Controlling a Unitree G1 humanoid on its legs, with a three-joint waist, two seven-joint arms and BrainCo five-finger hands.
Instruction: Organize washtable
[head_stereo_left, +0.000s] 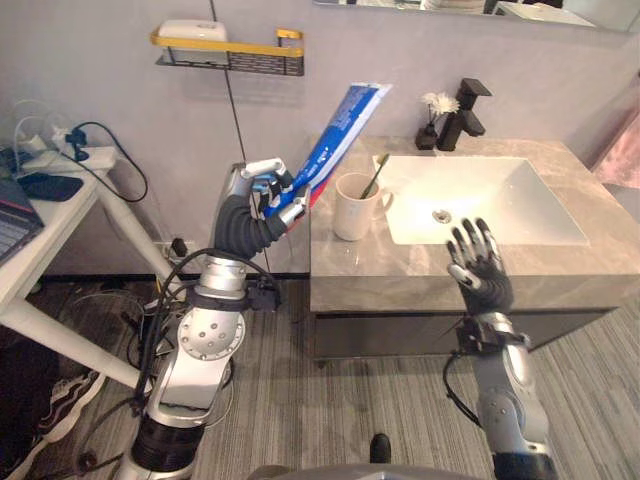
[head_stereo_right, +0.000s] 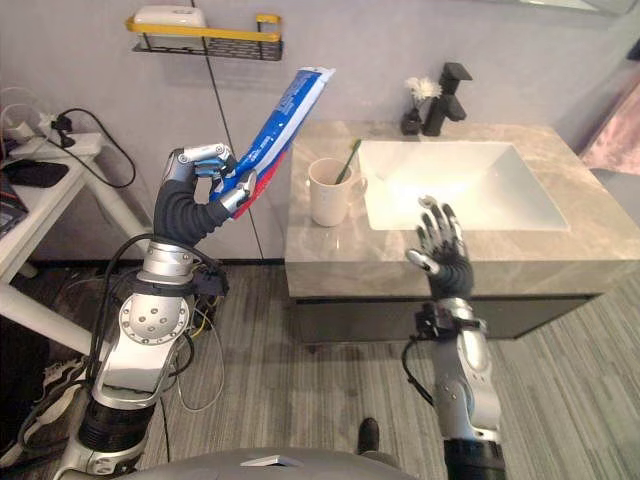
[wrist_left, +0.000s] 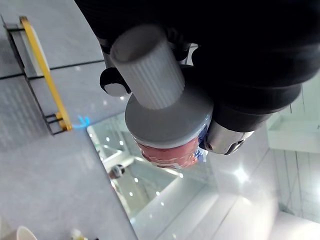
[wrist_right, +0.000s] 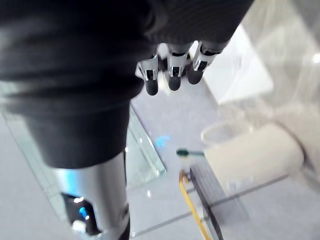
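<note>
Grey stone bench with a white sink set in it, black tap at the back. The toothpaste tube, the task's thing, was off the bench's left end in the air. It slanted with the flat tail high toward the wall and the cap end low. White mug stood on the bench near the left edge, just left of the sink, with a green toothbrush leaning in it. The step looked like dropping the tube into the mug. To do it well: bring the open right hand up to the tube and close it on a part free of the left fingers. Let go with the left only once the right holds it firmly, since the tube could fall. Left arm was bent up, wrist cocked, and the left robot hand had its fingers curled tight round the cap end. The ribbed white cap poked out past the grip. Right arm was raised at the bench front. The right robot hand was empty, fingers straight and spread, above the front edge near the sink, touching nothing.
</note>
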